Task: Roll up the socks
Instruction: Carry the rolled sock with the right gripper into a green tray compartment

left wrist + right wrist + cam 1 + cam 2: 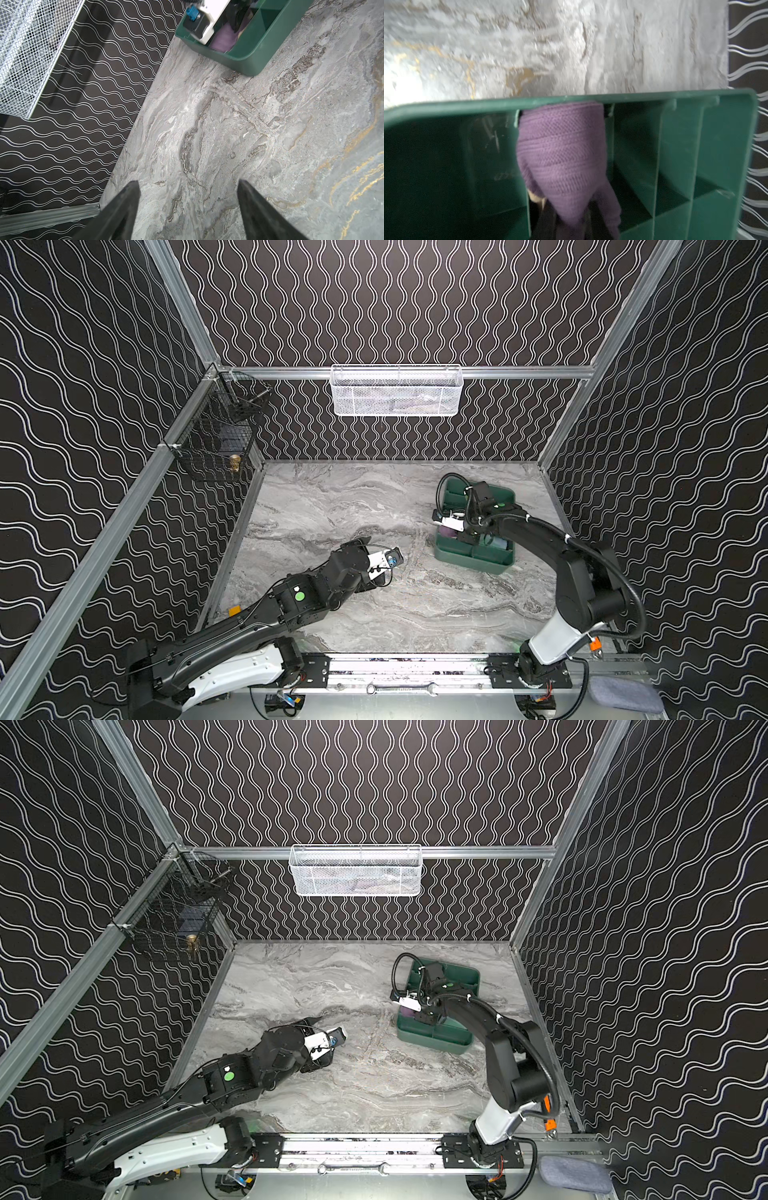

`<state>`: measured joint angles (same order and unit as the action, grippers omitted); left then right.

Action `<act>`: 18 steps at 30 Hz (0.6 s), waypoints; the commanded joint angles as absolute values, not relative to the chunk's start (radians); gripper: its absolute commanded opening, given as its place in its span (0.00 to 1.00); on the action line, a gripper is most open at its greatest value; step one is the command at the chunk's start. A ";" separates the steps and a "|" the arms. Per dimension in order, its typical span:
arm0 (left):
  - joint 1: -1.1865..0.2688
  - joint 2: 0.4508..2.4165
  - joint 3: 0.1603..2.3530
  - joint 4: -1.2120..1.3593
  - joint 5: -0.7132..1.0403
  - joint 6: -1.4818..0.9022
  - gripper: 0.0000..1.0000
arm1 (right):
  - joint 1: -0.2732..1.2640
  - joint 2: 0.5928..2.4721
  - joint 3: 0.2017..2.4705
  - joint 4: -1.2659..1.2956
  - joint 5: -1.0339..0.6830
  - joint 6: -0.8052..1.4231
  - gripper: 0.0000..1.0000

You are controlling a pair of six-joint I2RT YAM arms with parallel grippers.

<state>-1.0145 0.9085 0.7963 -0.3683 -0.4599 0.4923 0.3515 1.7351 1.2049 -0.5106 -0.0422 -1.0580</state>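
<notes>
A rolled purple sock [562, 158] sits in a compartment of the green divided bin [571, 99], pressed against its wall. A bit of tan shows at the sock's edge. My right gripper [571, 224] is shut on the sock's near end, down inside the bin [473, 562] at the right of both top views. A bluish bundle [498, 544], possibly the blue sock, lies in a neighbouring compartment, half hidden by the arm. My left gripper [188, 182] hangs open over bare marble left of the bin [249, 60], holding nothing. In the left wrist view the purple sock [223, 38] shows too.
A white mesh basket [397, 391] hangs on the back wall. A black wire basket [216, 439] is fixed to the left wall. A grey-blue cloth pad [623, 693] lies at the front right, and a wrench [399, 689] rests on the front rail.
</notes>
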 commanded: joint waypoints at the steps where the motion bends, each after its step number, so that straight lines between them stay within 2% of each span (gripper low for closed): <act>1: -1.012 0.898 0.796 -0.386 -0.472 0.460 0.78 | 0.345 1.810 1.253 -0.636 -0.112 -1.058 0.00; 11: -1.010 0.899 0.825 -0.464 -0.466 0.471 0.78 | 0.313 1.956 1.355 -0.726 -0.192 -1.007 0.00; 18: -1.008 0.850 0.864 -0.458 -0.547 0.442 0.79 | 0.521 2.073 1.488 -0.764 -0.166 -0.969 0.00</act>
